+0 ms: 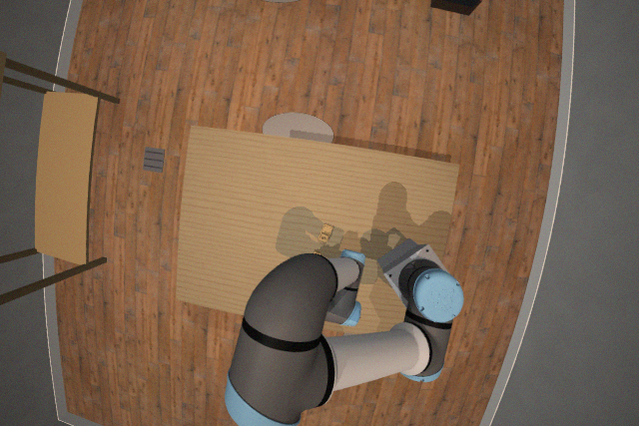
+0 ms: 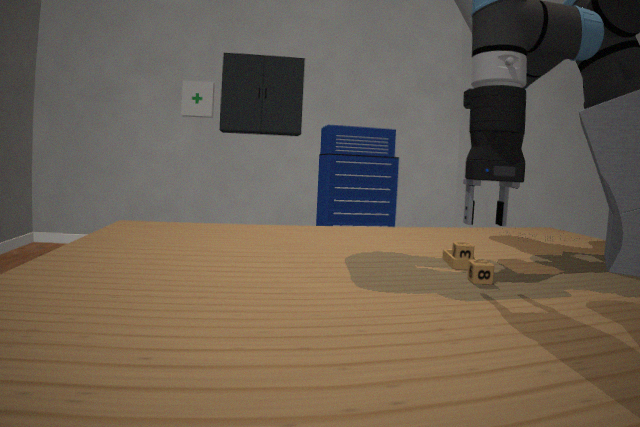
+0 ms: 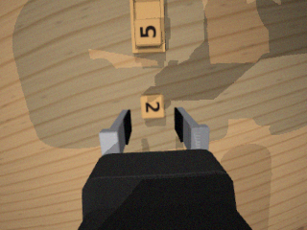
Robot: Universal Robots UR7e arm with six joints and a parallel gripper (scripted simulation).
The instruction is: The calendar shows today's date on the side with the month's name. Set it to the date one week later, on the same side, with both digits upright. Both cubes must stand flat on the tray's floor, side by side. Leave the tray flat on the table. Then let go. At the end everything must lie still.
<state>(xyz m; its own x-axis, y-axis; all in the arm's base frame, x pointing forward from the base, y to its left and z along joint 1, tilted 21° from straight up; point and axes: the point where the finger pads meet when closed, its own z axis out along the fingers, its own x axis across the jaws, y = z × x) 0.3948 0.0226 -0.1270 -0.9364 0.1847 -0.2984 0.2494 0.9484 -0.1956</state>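
Two cubes and one tray are before us: leftmost in the exterior view, we see the wooden tray [image 1: 328, 226] [image 2: 448, 259] [image 3: 148, 50] on the table [image 1: 232, 205] [image 2: 206, 308] [image 3: 43, 192], holding the first cube [image 1: 323, 236] [image 2: 463, 251] [image 3: 148, 32], with a sideways 5 on top and a sideways 3 on one side. Next to the right, outside the tray, our second cube [image 1: 319, 252] [image 2: 481, 273] [image 3: 153, 106] shows a 2 on top and an 8 on one side, both sideways. Above the table we have the gripper [image 2: 484, 213] [image 3: 153, 119], its fingers spread with nothing pinched; the wrist view puts the second cube below them, centred across their gap and slightly toward the tray.
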